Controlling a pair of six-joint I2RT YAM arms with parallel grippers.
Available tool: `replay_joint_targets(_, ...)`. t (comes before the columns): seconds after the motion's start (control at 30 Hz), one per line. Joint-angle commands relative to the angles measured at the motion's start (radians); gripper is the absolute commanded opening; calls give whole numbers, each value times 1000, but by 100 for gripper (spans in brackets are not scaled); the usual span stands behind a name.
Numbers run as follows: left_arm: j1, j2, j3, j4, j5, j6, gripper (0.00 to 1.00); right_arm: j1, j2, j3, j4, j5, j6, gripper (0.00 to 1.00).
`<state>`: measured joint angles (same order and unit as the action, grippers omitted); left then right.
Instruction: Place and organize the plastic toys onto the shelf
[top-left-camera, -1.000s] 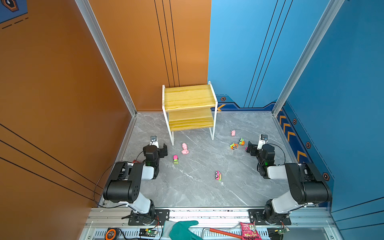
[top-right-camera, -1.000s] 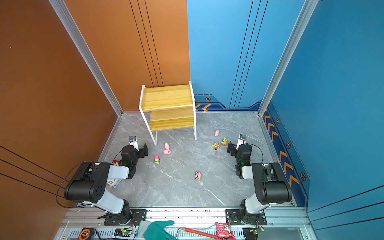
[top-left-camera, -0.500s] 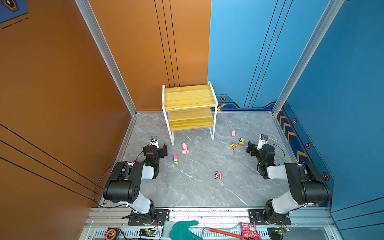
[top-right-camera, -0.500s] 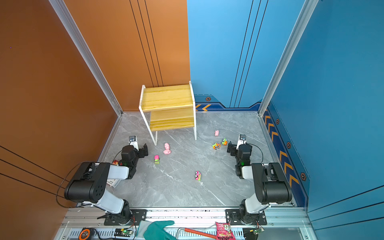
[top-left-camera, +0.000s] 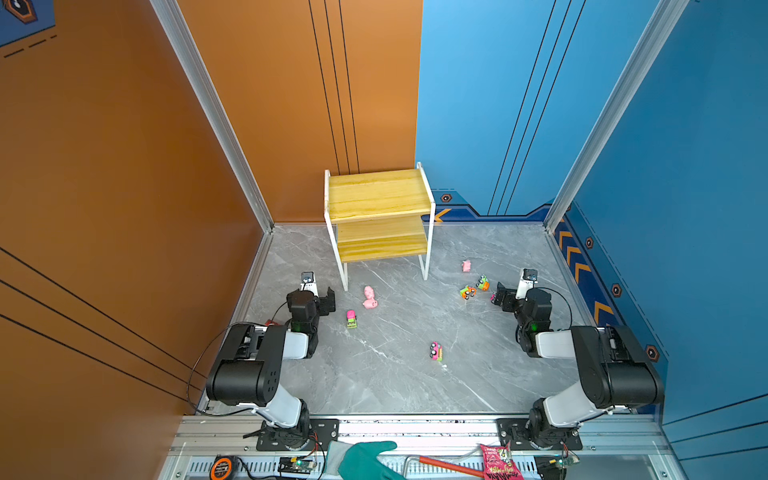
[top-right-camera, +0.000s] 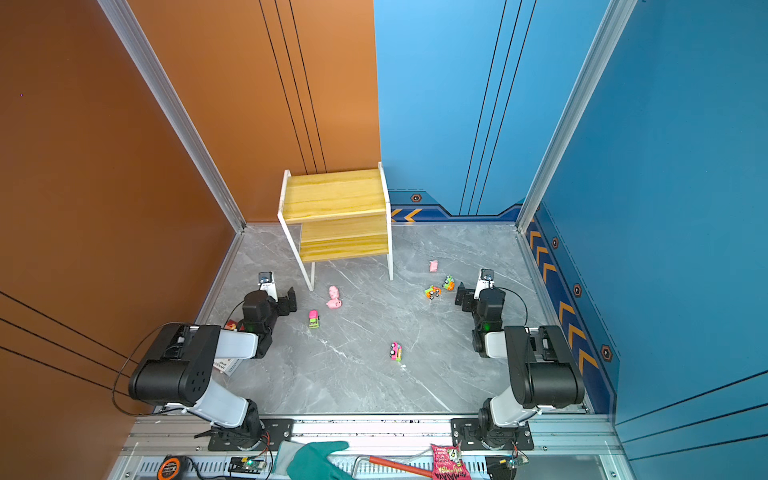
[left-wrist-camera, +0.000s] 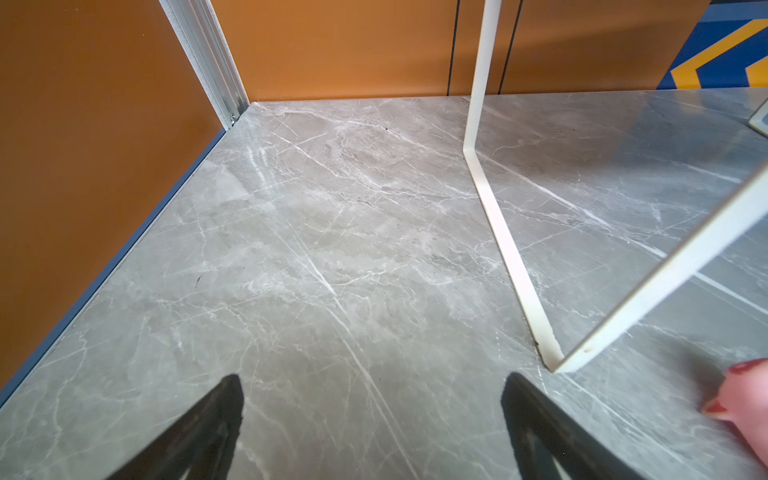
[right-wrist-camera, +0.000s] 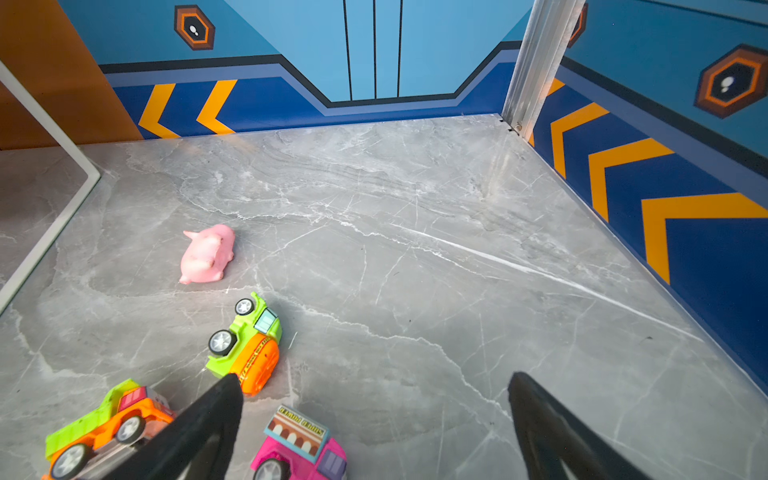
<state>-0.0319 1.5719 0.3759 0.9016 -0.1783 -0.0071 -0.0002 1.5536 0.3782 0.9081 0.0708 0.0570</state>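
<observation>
The plastic toys are all lying scattered on the grey bench (top-left-camera: 395, 386), none on the shelf (top-left-camera: 378, 195), so the sorting looks barely begun. The right gripper (right-wrist-camera: 374, 382) is hanging low with its jaws spread wide and empty. A pink truck (right-wrist-camera: 299, 449) is sitting between them, probably the first pick. One fingertip (right-wrist-camera: 230, 390) is just beside a green-and-orange mixer truck (right-wrist-camera: 245, 345), with a dump truck (right-wrist-camera: 104, 424) and a lone pig (right-wrist-camera: 208, 253) lying further out. The left gripper (left-wrist-camera: 372, 382), equally wide and empty, is facing bare bench beside the shelf's white leg (left-wrist-camera: 511, 257), a pink pig (left-wrist-camera: 748, 399) off to its side. Both arms are crouching folded, wrists reaching forward near the bench.
</observation>
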Motion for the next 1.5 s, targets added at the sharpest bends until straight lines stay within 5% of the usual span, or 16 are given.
replay_joint_targets(0.0,6,-26,10,0,1,2,98,4,-24,-13,8,17,21,100)
replay_joint_targets(0.17,6,-151,85,-264,-114,-55,98,6,-222,49,-262,80,37,98)
replay_joint_targets(0.3,-21,-244,164,-495,-204,-141,98,4,-334,115,-409,90,171,96)
replay_joint_targets(0.53,29,-282,378,-790,-58,-435,99,70,-204,384,-564,-95,460,93)
replay_joint_targets(0.7,154,-190,545,-859,194,-635,97,122,-53,565,-592,-240,620,91)
replay_joint_targets(0.97,234,-16,745,-828,467,-834,92,174,120,695,-458,-378,850,88)
replay_joint_targets(1.13,228,97,823,-777,537,-914,87,174,160,714,-411,-415,922,86)
replay_joint_targets(1.47,138,310,1010,-713,582,-993,51,178,118,660,-465,-427,887,82)
